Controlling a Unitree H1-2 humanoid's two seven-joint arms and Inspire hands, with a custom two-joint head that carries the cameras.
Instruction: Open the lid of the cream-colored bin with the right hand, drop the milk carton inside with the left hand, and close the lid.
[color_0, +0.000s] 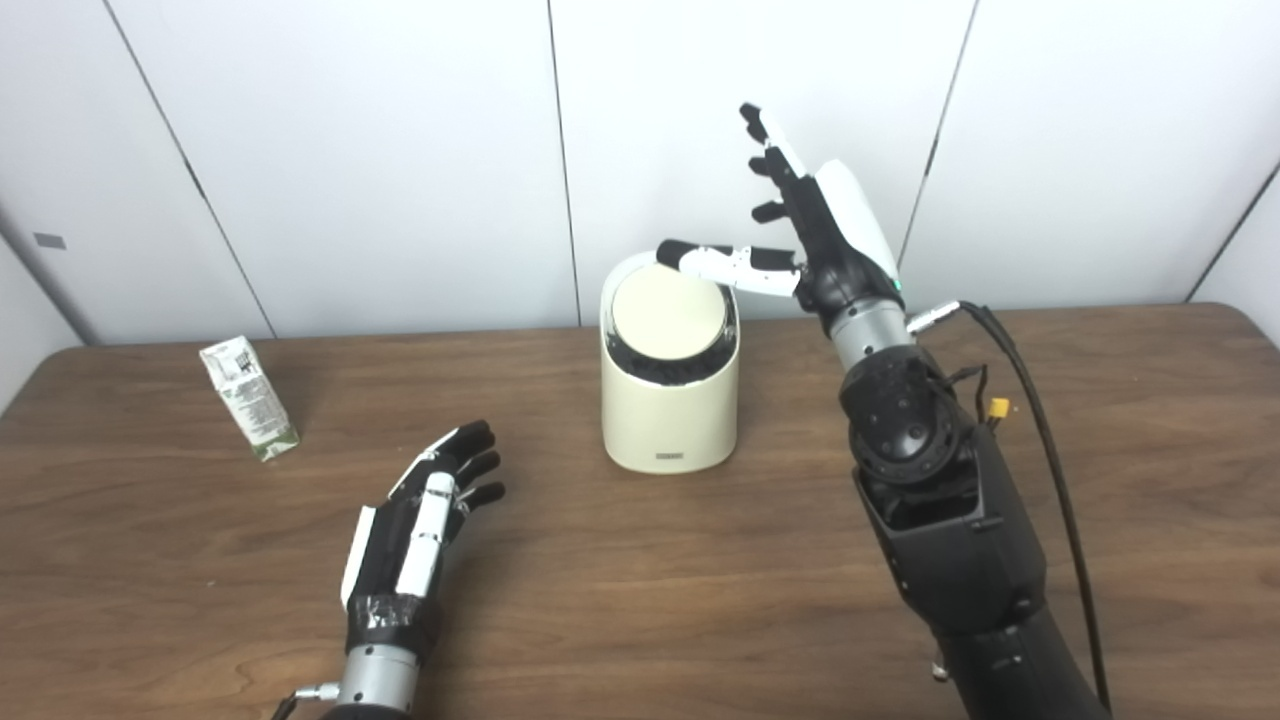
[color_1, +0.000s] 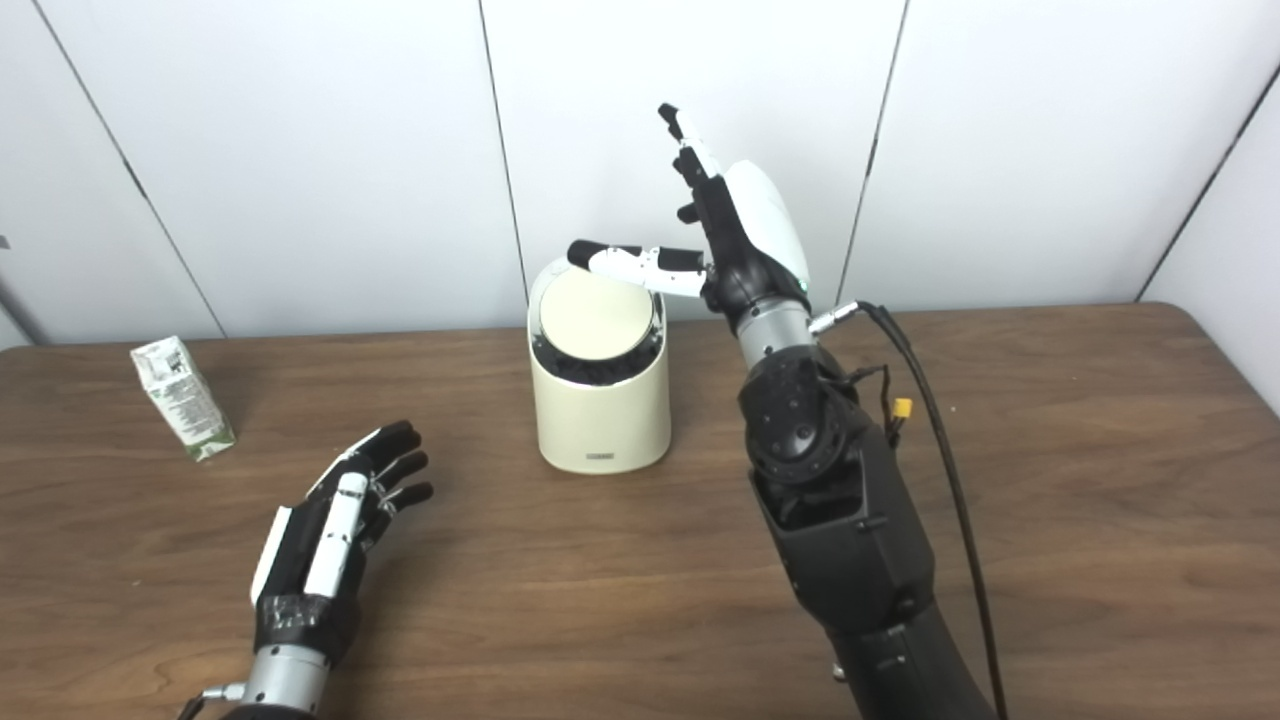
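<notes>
Right hand (color_0: 815, 235) spread empty above the cream-colored bin (color_0: 669, 400), lid (color_0: 668, 320) shut.
Left hand (color_0: 425, 525) lies open, empty; milk carton (color_0: 248, 397) stands beyond it, leftward, print unreadable, like the bin's small label.

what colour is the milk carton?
White with green print; the milk carton stands at the table's left. Best seen in the left eye view.

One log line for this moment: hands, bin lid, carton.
right hand: open, thumb over bin's rear rim | left hand: open, empty | lid: closed | milk carton: upright on table, left of cream-colored bin
</notes>
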